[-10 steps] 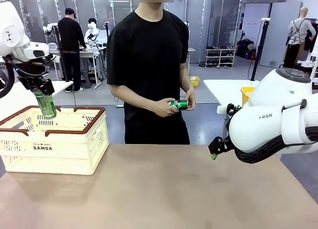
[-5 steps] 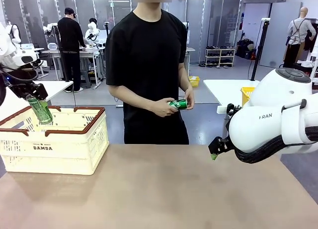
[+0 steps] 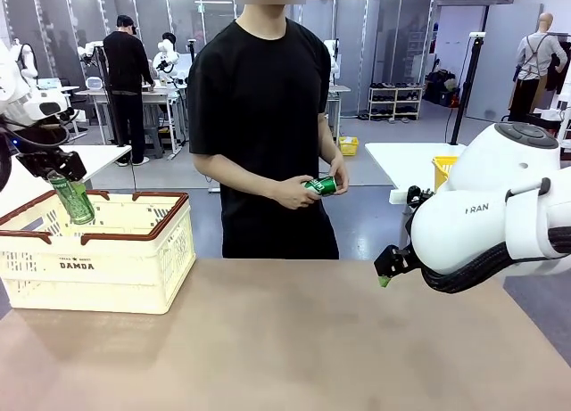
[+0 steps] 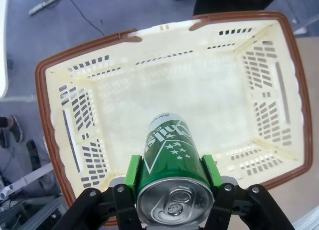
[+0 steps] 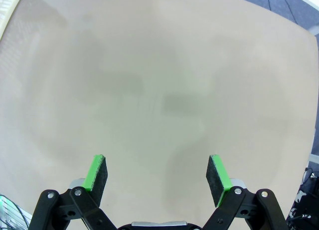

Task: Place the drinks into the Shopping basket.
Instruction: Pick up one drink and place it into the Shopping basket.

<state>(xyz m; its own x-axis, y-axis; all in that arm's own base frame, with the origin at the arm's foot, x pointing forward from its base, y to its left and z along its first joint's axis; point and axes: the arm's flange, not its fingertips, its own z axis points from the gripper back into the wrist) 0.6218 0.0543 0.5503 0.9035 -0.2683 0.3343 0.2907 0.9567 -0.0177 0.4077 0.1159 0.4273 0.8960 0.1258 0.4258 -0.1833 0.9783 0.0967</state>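
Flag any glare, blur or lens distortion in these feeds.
Left wrist view: sharp; soft glare atop the green can; Shopping basket sides bow from the wide lens. Right wrist view: table evenly lit, faint blotchy shadows. Front view: crisp, no blur.

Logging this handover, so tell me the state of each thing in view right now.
left gripper: shut on the green can
green can: held tilted above the Shopping basket, unopened
Shopping basket: upright on the table, nothing seen inside
second green can: held in the person's hands
right gripper: open, empty, above the table
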